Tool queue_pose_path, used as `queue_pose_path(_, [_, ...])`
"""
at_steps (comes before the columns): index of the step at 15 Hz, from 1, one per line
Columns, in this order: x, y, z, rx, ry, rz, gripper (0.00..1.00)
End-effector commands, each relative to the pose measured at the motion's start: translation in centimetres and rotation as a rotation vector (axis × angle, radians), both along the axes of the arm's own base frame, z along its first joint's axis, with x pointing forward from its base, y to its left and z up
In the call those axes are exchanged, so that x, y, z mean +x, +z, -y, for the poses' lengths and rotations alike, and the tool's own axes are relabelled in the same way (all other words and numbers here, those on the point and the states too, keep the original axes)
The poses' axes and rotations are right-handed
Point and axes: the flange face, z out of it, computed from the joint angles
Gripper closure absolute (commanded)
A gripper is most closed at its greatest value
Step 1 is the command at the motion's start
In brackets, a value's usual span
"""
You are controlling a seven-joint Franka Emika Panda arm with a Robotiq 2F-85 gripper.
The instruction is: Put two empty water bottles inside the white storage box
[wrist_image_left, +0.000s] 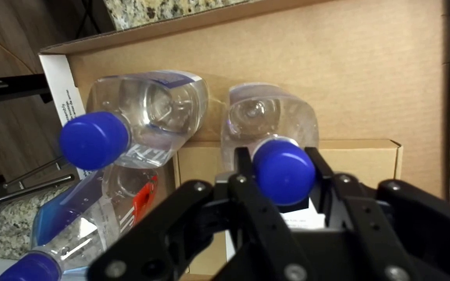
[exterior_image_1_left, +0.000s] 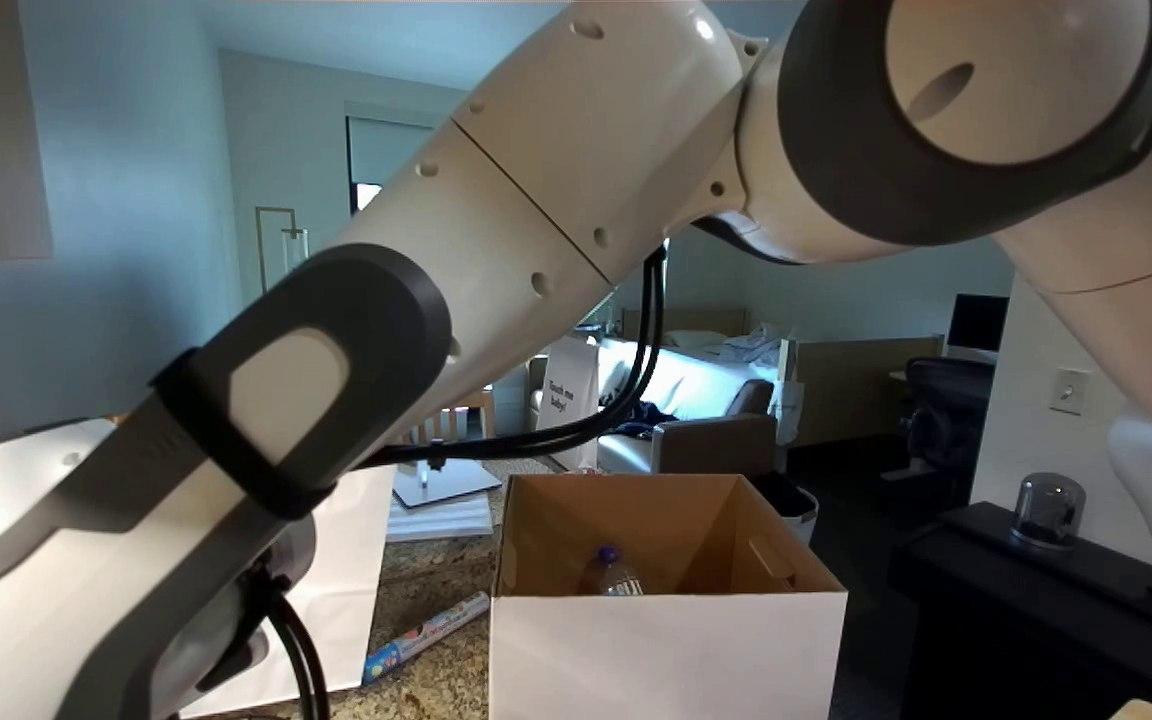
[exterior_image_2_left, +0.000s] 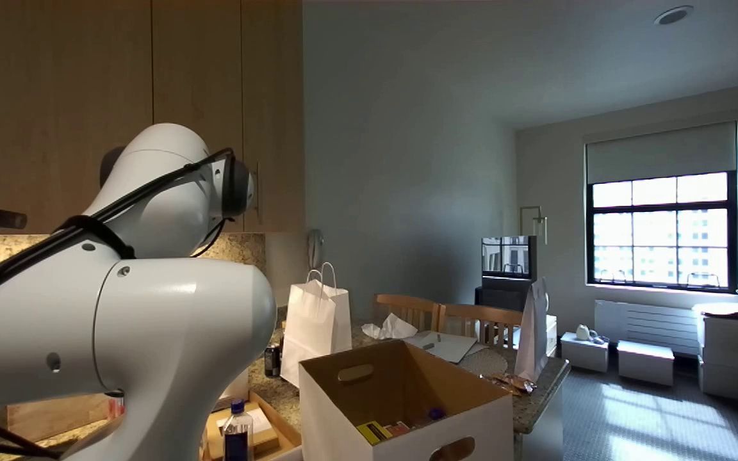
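Observation:
The white storage box [exterior_image_1_left: 666,655] stands open on the counter; it also shows in an exterior view [exterior_image_2_left: 327,416]. One clear bottle with a blue cap [exterior_image_1_left: 614,575] is inside it; its cap also shows there [exterior_image_2_left: 436,413]. In the wrist view, my gripper [wrist_image_left: 277,153] is shut around the blue cap of a clear bottle [wrist_image_left: 268,115], whose base is over a shallow cardboard tray; I cannot tell if it touches the tray. Two more capped bottles [wrist_image_left: 166,109] [wrist_image_left: 80,230] are to its left. The gripper is hidden in both exterior views.
The shallow cardboard tray [wrist_image_left: 346,70] also holds a small brown carton [wrist_image_left: 358,158]. A bottle [exterior_image_2_left: 238,429] shows at this tray beside the box. A white paper bag [exterior_image_2_left: 318,326] stands behind the box. A colourful tube [exterior_image_1_left: 426,637] lies on the counter. A yellow item [exterior_image_2_left: 374,433] is inside the box.

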Motion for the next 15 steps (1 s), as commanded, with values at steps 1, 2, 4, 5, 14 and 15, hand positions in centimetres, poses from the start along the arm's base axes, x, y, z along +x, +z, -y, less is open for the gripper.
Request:
queue_pose_path(1, [0.0,1.9,1.0,0.002,-0.017,0.048,0.85])
queue_pose_path(2, [0.5,2.7,1.3,0.005,-0.035,0.056,0.85])
queue_pose_path(4, [1.5,5.3,2.0,0.029,-0.081,0.096,0.86])
queue_pose_path(5, [2.2,6.7,2.4,0.047,-0.106,0.121,0.85])
queue_pose_path(14, [11.6,20.3,16.1,0.141,-0.443,0.264,0.86])
queue_pose_path(15, [12.5,21.7,18.1,0.153,-0.465,0.265,0.86])
